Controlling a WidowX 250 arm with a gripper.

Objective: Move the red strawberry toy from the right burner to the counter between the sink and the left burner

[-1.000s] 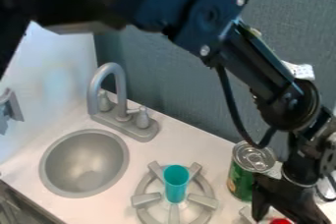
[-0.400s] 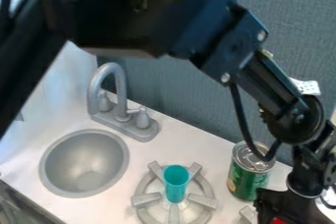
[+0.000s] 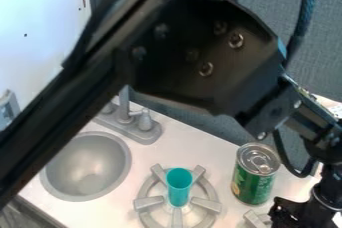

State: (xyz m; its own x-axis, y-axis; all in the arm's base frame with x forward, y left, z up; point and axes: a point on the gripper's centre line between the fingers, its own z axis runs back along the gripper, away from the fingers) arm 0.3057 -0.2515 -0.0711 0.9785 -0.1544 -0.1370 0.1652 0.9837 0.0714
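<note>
The black gripper hangs at the lower right corner, cut off by the bottom edge. Its nearest neighbours are a green can with a silver lid, standing upright to its upper left, and a piece of grey metal just left of it. Farther left, a teal cup stands upright in the middle of a grey stove burner. What the gripper may hold is hidden.
A round grey sink lies at the left, with a faucet base behind it, partly covered by the arm. A grey-blue partition stands along the back. The arm crosses above the counter.
The arm has come down, its upper links now covering much of the faucet. The gripper has moved right, and the red thing beside it earlier has gone from sight. Can and cup stayed put.
</note>
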